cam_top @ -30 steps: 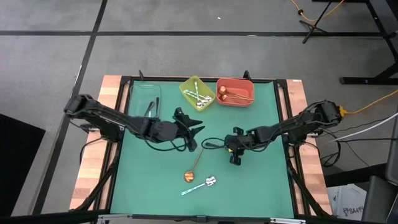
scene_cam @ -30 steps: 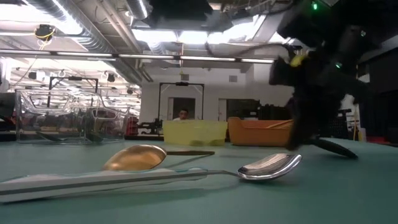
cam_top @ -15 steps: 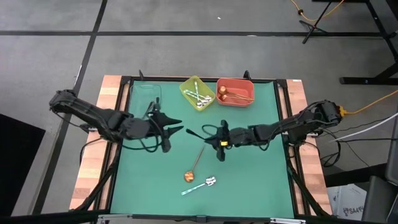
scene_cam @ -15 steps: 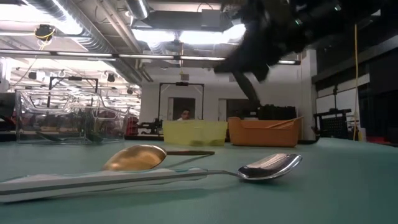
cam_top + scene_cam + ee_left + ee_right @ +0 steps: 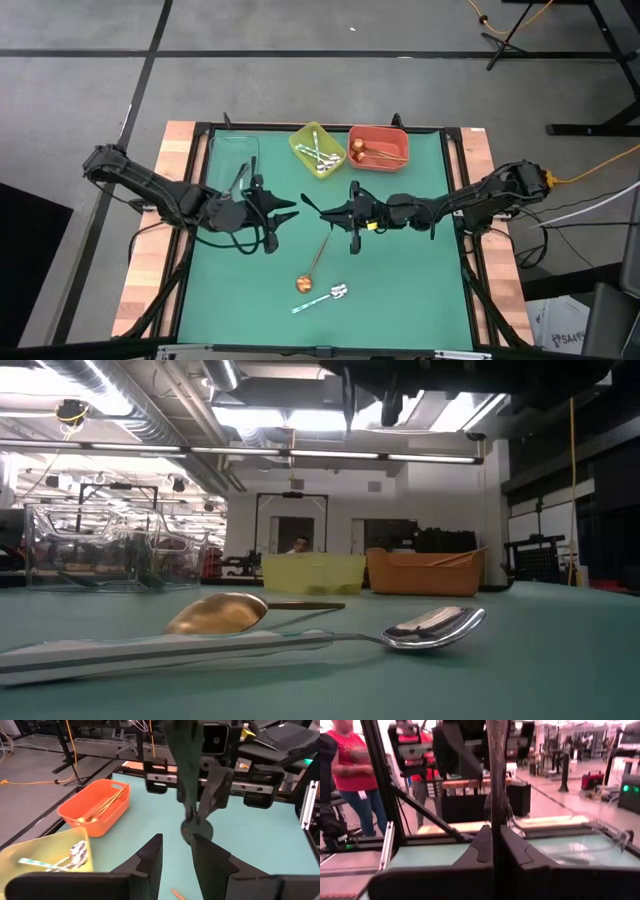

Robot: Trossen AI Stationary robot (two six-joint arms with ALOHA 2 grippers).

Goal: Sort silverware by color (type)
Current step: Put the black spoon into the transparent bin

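My right gripper (image 5: 347, 213) hangs level above the table's middle, shut on a black spoon (image 5: 497, 775). The spoon sticks out past the fingertips toward my left gripper (image 5: 288, 208). That gripper is open, just left of the spoon's free end (image 5: 306, 200), with nothing between its fingers (image 5: 150, 857). A copper spoon (image 5: 312, 264) and a silver spoon with a pale handle (image 5: 320, 297) lie flat on the green mat nearer the front. The yellow bin (image 5: 300, 140) holds silver spoons and the orange bin (image 5: 400, 160) holds copper ones. My right gripper pinches the black spoon (image 5: 495, 822) between its two shut fingers. The fingers come level from the table's right and the spoon slants across their tips. The spoon is lifted clear of the mat, its slim length reaching out toward the left arm. Which end is in the fingers is hidden.
A clear bin (image 5: 232, 150) with dark pieces inside stands at the far left corner, beside the yellow and orange bins along the far edge. People stand in the room beyond the table's frame.
My right gripper has risen from near the mat, tipped from pointing down to level, and gone toward the table's left and far side with the black spoon. My left gripper has drawn back toward the table's left edge and risen a little, staying open.
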